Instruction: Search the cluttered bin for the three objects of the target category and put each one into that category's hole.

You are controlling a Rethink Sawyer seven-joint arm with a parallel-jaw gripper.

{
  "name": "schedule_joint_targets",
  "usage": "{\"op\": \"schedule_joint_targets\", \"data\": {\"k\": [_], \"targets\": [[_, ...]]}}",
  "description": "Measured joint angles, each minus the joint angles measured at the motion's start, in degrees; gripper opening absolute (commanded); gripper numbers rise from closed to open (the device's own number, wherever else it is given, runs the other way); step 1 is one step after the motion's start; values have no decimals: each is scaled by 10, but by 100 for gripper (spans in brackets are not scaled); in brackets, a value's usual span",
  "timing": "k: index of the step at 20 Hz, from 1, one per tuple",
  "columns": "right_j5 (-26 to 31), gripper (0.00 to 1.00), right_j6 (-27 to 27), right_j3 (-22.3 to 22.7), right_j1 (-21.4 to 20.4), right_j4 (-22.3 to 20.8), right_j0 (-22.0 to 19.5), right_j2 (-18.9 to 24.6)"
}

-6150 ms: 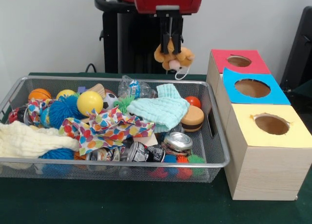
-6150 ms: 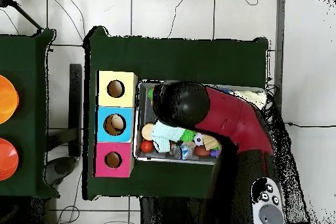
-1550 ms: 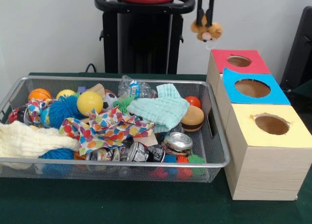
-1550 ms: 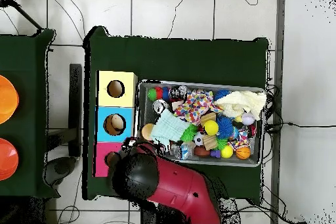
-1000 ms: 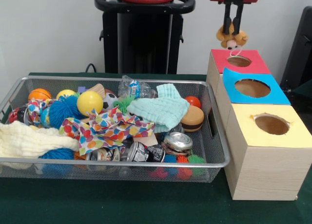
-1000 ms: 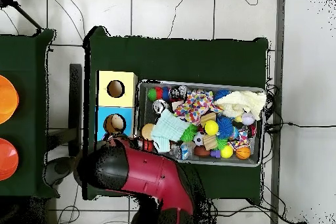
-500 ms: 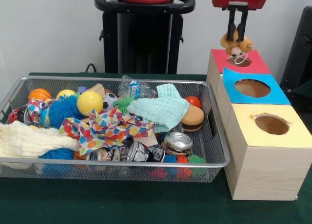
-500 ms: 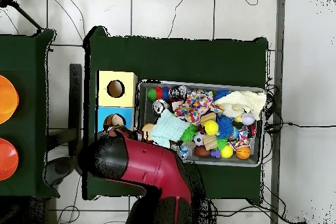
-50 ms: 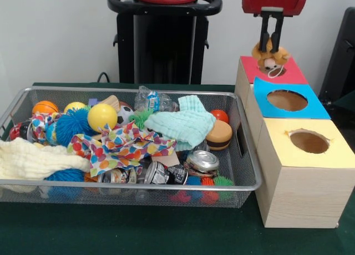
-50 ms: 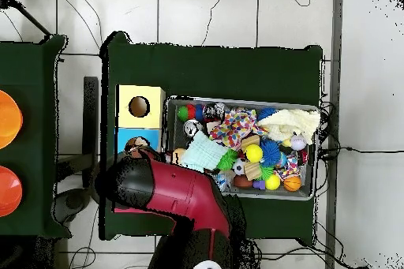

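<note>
My gripper (image 9: 270,46) is shut on a small orange-brown plush animal (image 9: 270,59) with a white loop hanging from it. The toy hangs just above the round hole (image 9: 274,71) in the red-topped box (image 9: 291,75), its lower part at the level of the hole's rim. In the overhead view the red arm (image 10: 162,191) covers the red box and hides the gripper and the toy. The wire mesh bin (image 9: 247,155) holds a mint cloth (image 9: 186,125), a spotted cloth (image 9: 125,147), a yellow ball (image 9: 102,116), a toy burger (image 9: 219,134) and several other items.
A blue-topped box (image 9: 313,106) and a yellow-topped box (image 9: 299,155), each with a round hole, stand in a row in front of the red one. The bin (image 10: 309,191) sits right beside the boxes on the green table (image 9: 138,233).
The gripper carried the plush from above the bin over to the red box. In the last half second it sank a little toward the red hole.
</note>
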Motion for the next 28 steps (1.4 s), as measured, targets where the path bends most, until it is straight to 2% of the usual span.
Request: {"op": "schedule_joint_targets", "data": {"k": [13,28], "targets": [[0,0,0,-15,17,4,25,-7],[0,0,22,-11,5,21,66,-22]]}}
